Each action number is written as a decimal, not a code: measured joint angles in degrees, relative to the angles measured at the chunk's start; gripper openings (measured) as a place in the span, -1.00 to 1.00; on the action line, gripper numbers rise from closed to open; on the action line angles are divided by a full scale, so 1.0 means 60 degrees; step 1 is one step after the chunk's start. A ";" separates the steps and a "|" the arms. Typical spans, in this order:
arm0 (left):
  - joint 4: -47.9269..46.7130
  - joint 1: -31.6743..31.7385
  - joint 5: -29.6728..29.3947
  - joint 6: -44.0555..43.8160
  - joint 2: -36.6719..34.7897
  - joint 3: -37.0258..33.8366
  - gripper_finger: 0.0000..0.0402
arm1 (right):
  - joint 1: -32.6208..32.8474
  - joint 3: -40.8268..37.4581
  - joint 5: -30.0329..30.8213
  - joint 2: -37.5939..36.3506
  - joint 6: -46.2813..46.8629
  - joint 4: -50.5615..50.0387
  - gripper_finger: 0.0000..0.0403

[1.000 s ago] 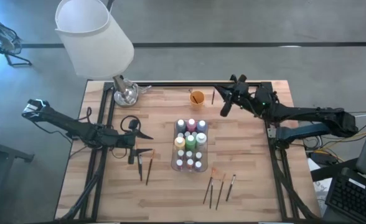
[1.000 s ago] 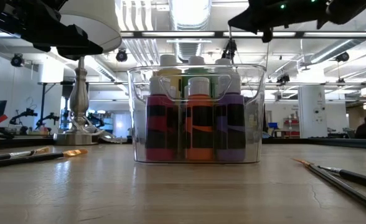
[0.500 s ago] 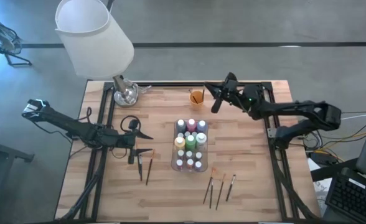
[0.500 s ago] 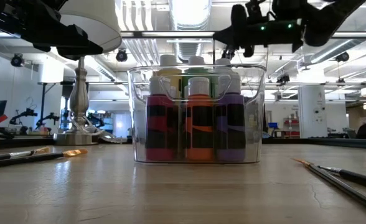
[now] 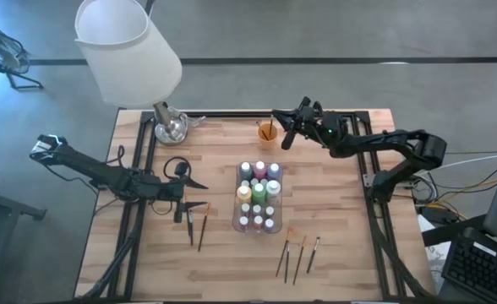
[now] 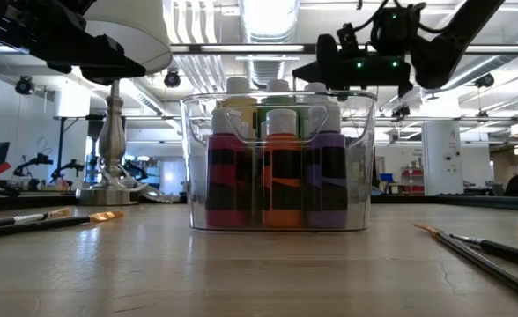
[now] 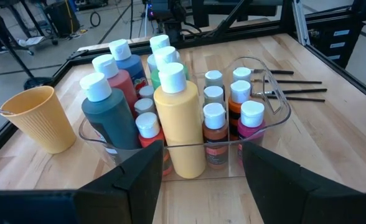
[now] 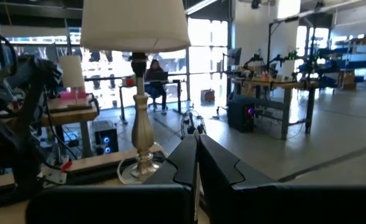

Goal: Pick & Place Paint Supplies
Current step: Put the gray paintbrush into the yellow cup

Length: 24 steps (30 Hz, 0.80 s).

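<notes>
Centrally, the clear rectangular plastic tray [image 5: 237, 196] on the pale wooden slatted table [image 5: 341, 245] holds upright, white-capped plastic paint bottles [image 7: 178, 121] in yellow, teal, red, blue, orange and pink. Near the far edge, a ribbed orange cup [image 5: 267, 132] contains something thin. Slender paintbrushes [image 5: 297, 255] lie loose on the wood. Left gripper [image 5: 178, 187], jaws apart and empty, waits beside the tray; right gripper [image 5: 287, 135], fingers pressed together, hovers above the cup.
</notes>
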 joint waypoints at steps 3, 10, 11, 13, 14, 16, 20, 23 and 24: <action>0.0000 0.0002 0.0003 0.0000 0.0003 -0.0002 0.11 | -0.0019 0.0147 -0.0021 0.0353 0.0029 -0.0005 -0.96; 0.0000 0.0001 0.0000 0.0000 0.0001 -0.0002 0.11 | -0.0004 0.0414 -0.0024 0.1167 0.0136 -0.0037 -0.96; 0.0000 0.0000 0.0002 0.0000 0.0000 -0.0002 0.11 | -0.0004 0.0419 -0.0024 0.1263 0.0180 -0.0041 -0.96; 0.0000 0.0001 0.0003 0.0000 0.0000 -0.0002 0.11 | -0.0015 0.0414 -0.0019 0.1439 0.0218 -0.0080 -0.96; 0.0000 0.0001 0.0003 -0.0003 0.0001 -0.0001 0.11 | -0.0015 0.0412 -0.0019 0.1518 0.0219 -0.0080 -0.96; 0.0000 0.0001 0.0002 0.0000 0.0000 -0.0001 0.11 | -0.0012 0.0412 -0.0018 0.1658 0.0249 -0.0080 -0.96; 0.0000 0.0002 0.0004 -0.0004 0.0000 -0.0002 0.11 | -0.0004 0.0408 -0.0017 0.1878 0.0280 -0.0081 -0.96; 0.0002 0.0001 0.0001 -0.0002 0.0000 -0.0002 0.11 | -0.0004 0.0405 -0.0017 0.1981 0.0284 -0.0134 -0.96; 0.0000 0.0000 0.0004 -0.0002 0.0002 -0.0002 0.11 | -0.0004 0.0405 -0.0017 0.1998 0.0310 -0.0187 -0.96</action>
